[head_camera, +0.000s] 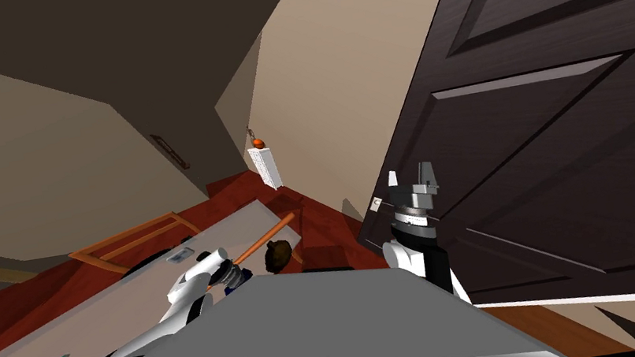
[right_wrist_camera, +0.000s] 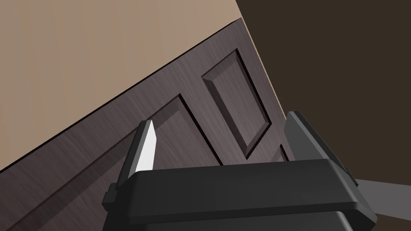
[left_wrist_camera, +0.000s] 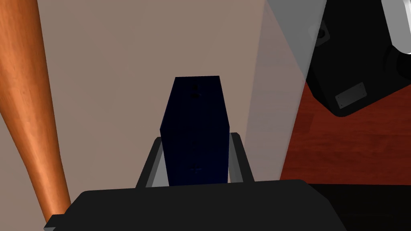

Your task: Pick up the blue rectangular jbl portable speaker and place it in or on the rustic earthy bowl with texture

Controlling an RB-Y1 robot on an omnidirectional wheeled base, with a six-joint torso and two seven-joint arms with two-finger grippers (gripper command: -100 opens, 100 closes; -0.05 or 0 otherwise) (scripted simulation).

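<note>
Working hand: the left gripper (left_wrist_camera: 195, 136) had its two fingers pressed to both sides of the speaker (left_wrist_camera: 195, 116), clamped on it.
Left wrist view: the speaker stuck out lengthwise from between the fingers, over the beige table (left_wrist_camera: 120, 60). A tapered orange wooden stick (left_wrist_camera: 28, 100) lay to one side. The table's edge and the red-brown floor (left_wrist_camera: 341, 152) lay to the other.
Head view: the bowl (head_camera: 278, 254), dark brown and rough, sat near the table's right edge, just beside the left gripper (head_camera: 231, 275).
Speaker's look: a plain rectangular box, navy so dark it was nearly black, with faint marks down one face.
Other hand: the right gripper (right_wrist_camera: 220, 118) was raised before a dark panelled door (right_wrist_camera: 100, 168), fingers wide apart, holding nothing.
Hard to tell: whether the speaker touched the table. The stick's ends were cut off in the wrist view.
</note>
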